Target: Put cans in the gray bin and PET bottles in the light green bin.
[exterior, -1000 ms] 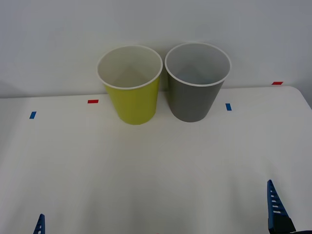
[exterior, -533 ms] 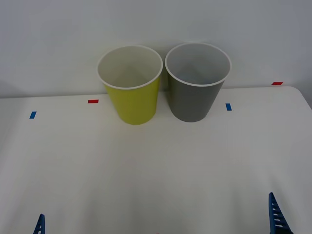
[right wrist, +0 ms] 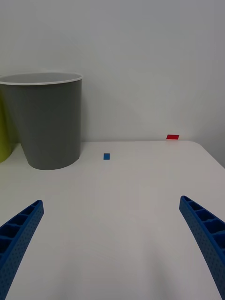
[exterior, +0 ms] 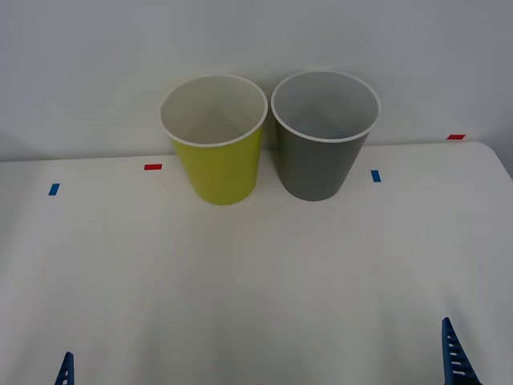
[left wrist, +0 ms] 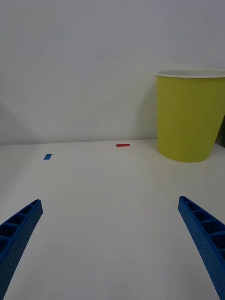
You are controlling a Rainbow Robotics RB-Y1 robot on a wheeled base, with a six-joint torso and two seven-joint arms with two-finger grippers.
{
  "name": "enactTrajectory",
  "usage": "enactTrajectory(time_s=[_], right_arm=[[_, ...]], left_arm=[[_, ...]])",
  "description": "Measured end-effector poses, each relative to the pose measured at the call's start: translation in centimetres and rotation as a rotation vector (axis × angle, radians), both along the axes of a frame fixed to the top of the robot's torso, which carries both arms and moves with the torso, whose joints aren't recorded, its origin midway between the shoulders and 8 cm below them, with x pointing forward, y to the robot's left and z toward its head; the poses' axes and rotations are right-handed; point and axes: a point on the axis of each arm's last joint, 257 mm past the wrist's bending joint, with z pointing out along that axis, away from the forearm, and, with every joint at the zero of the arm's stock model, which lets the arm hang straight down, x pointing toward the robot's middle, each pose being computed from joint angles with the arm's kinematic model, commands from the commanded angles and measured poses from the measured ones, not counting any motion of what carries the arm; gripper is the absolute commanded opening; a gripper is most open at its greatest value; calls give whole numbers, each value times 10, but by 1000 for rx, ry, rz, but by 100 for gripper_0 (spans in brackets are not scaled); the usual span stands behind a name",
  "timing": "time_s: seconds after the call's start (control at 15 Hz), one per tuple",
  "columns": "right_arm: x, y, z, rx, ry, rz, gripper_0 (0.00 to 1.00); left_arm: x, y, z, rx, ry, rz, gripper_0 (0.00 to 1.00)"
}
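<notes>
Pale wall (exterior: 256,40) across the whole background, with the white table (exterior: 256,273) butted against it and reaching to the near edge. At the far middle of the table, two tall tapered wastebaskets upright and side by side, rims nearly touching: the light green bin (exterior: 218,164) on the robot's left, the gray bin (exterior: 319,164) on the robot's right, each white-rimmed and pale inside, mouths open upward; what lies at the bottom of either, not discernible from the front view. From the right wrist view, the gray bin seen standing at the table's far side close to the wall; from the left wrist view, the light green bin placed likewise. Left gripper (left wrist: 110,201) well above the near left part of the table, well apart from both bins, blue ribbed fingers (left wrist: 18,229) spread wide with nothing between them. Right gripper (right wrist: 111,201) well above the near right part of the table, likewise far from the bins, fingers (right wrist: 206,229) spread wide and holding nothing. Small tape marks flat on the table: a red mark (exterior: 152,167) just left of the light green bin, a blue mark (exterior: 54,189) farther left, a second blue mark (exterior: 375,176) just right of the gray bin, and a second red mark (exterior: 455,137) at the far right edge.
</notes>
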Motion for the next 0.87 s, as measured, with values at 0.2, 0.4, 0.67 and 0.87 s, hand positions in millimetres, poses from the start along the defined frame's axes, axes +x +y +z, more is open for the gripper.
enactTrajectory(time_s=[0.2,0.4,0.67,0.87], right_arm=[[0,0,0,0,0,0,100],[0,0,0,0,0,0,100],[0,0,0,0,0,0,100],[0,0,0,0,0,0,100]], left_arm=[[0,0,0,0,0,0,100],[0,0,0,0,0,0,100],[0,0,0,0,0,0,100],[0,0,0,0,0,0,100]])
